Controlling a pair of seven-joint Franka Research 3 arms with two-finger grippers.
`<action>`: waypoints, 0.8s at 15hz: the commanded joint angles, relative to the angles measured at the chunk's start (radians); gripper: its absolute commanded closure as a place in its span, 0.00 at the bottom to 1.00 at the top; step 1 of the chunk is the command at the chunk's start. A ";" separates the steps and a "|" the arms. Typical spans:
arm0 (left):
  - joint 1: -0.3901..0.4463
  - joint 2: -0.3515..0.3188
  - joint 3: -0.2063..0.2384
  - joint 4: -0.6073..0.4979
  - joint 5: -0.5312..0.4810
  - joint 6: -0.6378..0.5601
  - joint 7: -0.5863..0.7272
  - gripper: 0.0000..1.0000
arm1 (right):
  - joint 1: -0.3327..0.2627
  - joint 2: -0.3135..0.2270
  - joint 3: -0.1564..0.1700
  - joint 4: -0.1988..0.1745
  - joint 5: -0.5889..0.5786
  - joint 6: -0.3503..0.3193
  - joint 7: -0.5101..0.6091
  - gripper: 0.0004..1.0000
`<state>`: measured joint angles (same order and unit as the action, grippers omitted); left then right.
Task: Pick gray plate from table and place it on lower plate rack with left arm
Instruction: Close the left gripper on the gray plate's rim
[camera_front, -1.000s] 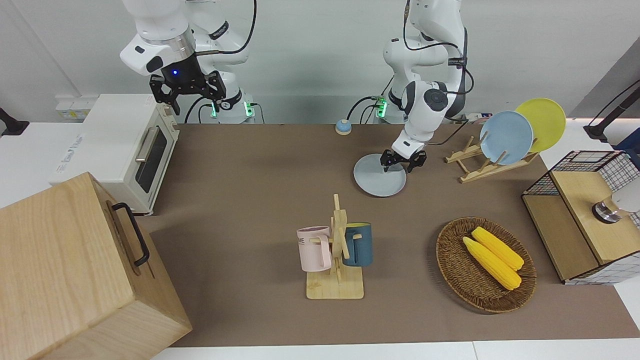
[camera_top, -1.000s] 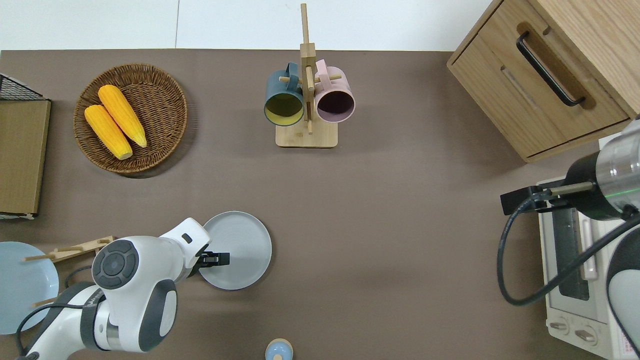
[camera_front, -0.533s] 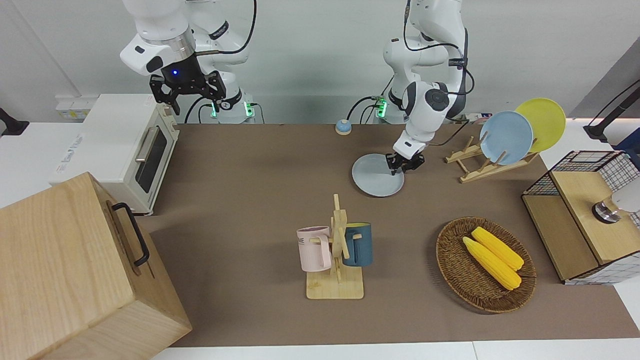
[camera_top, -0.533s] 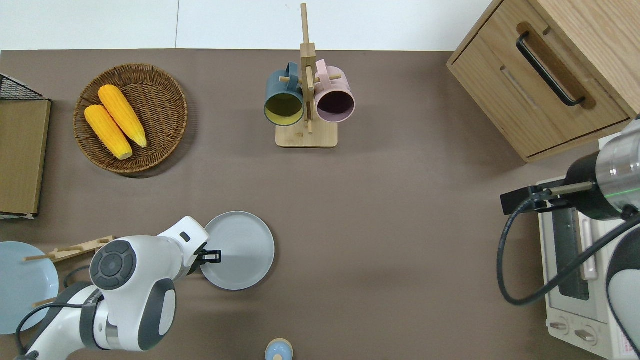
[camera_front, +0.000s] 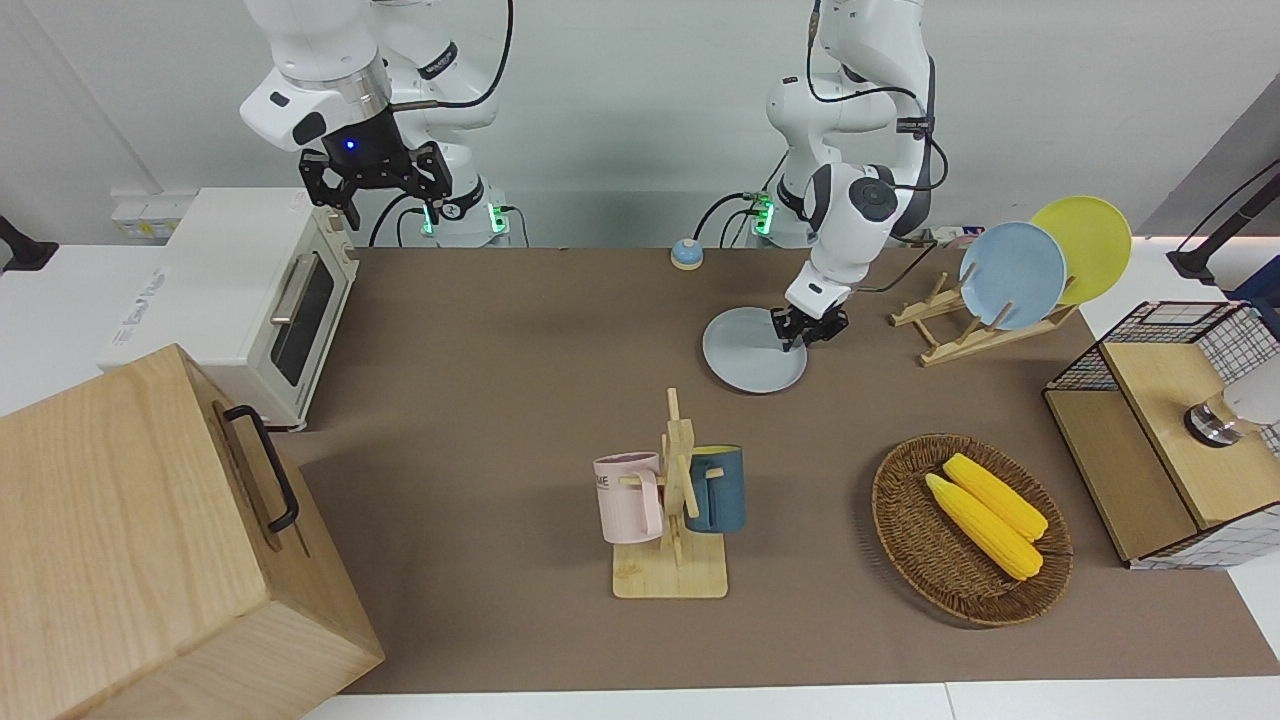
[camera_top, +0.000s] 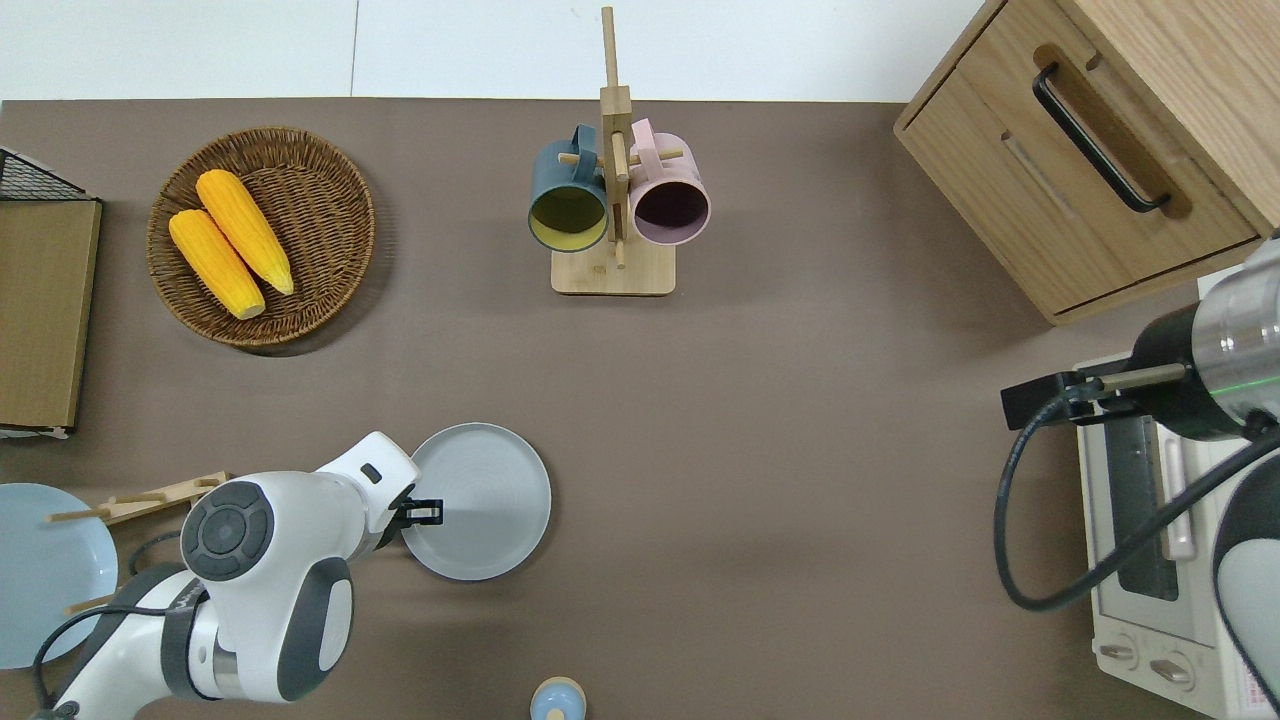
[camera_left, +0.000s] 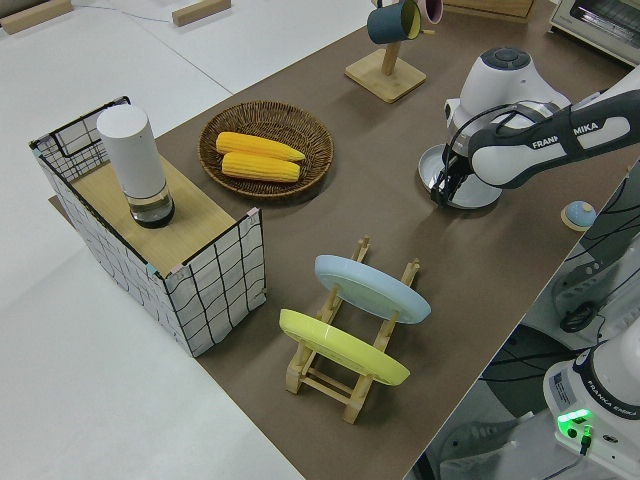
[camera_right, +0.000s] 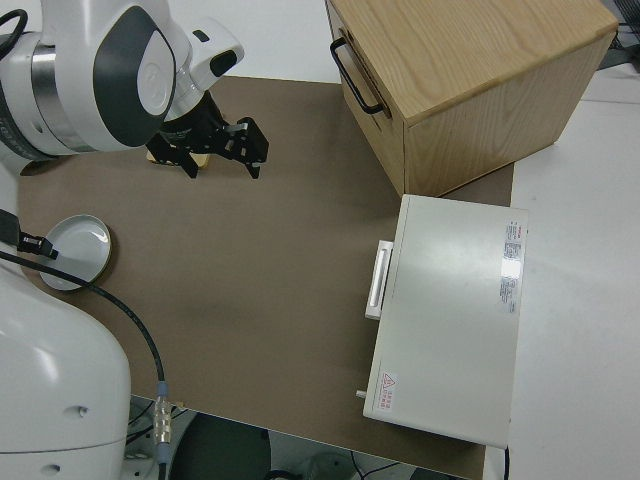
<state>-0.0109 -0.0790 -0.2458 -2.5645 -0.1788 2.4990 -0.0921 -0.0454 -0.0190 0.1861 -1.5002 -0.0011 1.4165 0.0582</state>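
The gray plate (camera_front: 750, 362) lies on the brown table mat, also seen in the overhead view (camera_top: 485, 500) and the left side view (camera_left: 472, 188). My left gripper (camera_front: 803, 332) (camera_top: 427, 513) is low at the plate's rim on the side toward the lower plate rack, fingers shut on that rim. The lower plate rack (camera_front: 945, 338) (camera_left: 345, 385) stands toward the left arm's end of the table. It holds a light blue plate (camera_front: 1012, 275) and a yellow plate (camera_front: 1085, 245); its slots nearest the gray plate are free. My right gripper (camera_front: 388, 205) (camera_right: 222, 165) is parked, fingers open.
A mug stand (camera_front: 675, 500) with a pink and a blue mug stands mid-table, farther from the robots. A basket (camera_front: 905, 540) holds two corn cobs. A wire crate (camera_front: 1170, 430), a toaster oven (camera_front: 250, 300), a wooden box (camera_front: 150, 540) and a small blue bell (camera_front: 686, 253) ring the table.
My left gripper stayed at the plate's rim and its fingers closed there. The plate shifted slightly toward the right arm's end. The right arm has not moved.
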 joint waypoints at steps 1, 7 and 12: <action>-0.034 0.070 0.002 -0.010 -0.008 0.061 -0.012 1.00 | -0.010 -0.002 0.006 0.006 0.010 -0.014 0.000 0.01; -0.024 0.051 0.013 0.015 -0.008 0.012 -0.008 1.00 | -0.010 -0.002 0.006 0.006 0.010 -0.014 -0.001 0.01; -0.008 0.021 0.019 0.096 -0.010 -0.139 -0.012 1.00 | -0.010 -0.002 0.006 0.006 0.010 -0.014 0.000 0.01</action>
<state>-0.0110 -0.0758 -0.2378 -2.5291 -0.1794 2.4486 -0.0922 -0.0454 -0.0190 0.1861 -1.5002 -0.0011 1.4165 0.0582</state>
